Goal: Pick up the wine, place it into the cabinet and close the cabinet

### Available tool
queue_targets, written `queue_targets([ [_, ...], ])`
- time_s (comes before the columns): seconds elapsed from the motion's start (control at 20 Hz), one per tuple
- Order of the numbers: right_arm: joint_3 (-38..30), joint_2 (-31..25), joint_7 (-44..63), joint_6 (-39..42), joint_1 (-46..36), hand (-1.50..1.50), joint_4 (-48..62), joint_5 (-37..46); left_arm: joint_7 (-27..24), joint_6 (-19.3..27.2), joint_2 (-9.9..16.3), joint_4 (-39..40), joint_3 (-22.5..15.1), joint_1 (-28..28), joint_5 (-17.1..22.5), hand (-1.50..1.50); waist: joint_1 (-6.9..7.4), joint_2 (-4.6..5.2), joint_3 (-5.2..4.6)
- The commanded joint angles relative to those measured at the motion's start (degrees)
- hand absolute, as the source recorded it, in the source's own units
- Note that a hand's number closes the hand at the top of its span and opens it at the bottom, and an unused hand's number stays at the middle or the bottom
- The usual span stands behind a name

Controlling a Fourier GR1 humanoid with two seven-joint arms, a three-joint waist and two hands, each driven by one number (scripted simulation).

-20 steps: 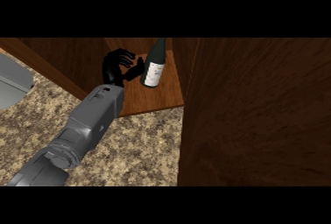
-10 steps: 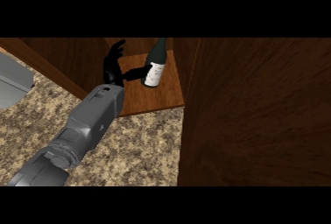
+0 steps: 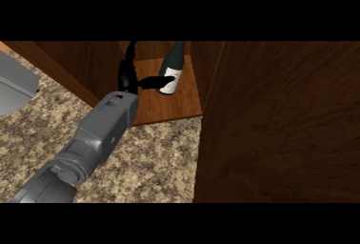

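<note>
Just right of hand [image 3: 130, 76], wine [image 3: 170, 76].

The tabletop [image 3: 155, 157] was a speckled granite kind of surface, browns and tans all mixed together. Dark wood pretty much took over the right side, one big panel [image 3: 281, 124] with the grain running up and down. Another dark wood panel [image 3: 70, 66] slanted across the upper left. A grey, rounded thing [image 3: 15, 90] poked in at the left edge, couldn't tell what it was. Lighting was dim and even.
</note>
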Motion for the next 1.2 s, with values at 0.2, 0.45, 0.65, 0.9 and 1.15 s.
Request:
queue_targets([
  [0.2,-0.82,-0.48,1.49,-1.43,0.58,-1.50,-1.59,0.19,-4.16,-18.63,4.69,-5.82,1.66,-1.49,1.37,-1.50,3.70,-2.05,0.46],
  [0.45,-2.49,-0.86,1.46,-1.79,2.45,-1.50,-2.04,-0.13,-10.78,-27.49,2.54,-9.58,5.30,1.12,4.55,-1.50,6.10,-2.92,0.59],
  [0.65,-4.10,-2.81,4.25,-2.36,2.80,-1.50,-4.09,-1.16,-9.01,-30.93,0.25,-10.79,5.85,1.33,4.62,-1.50,7.47,-3.68,0.67],
  [0.9,1.02,-1.43,4.72,-4.86,3.26,-1.50,-4.48,5.27,-6.69,-29.34,-2.04,-15.25,4.27,2.84,2.51,-1.50,9.20,-4.19,0.67],
  [1.15,-3.83,-5.26,9.05,-5.72,-0.13,-1.50,-4.91,0.96,-3.51,-23.75,-3.60,-26.66,1.57,6.96,0.39,-1.50,10.29,-4.83,0.69],
])
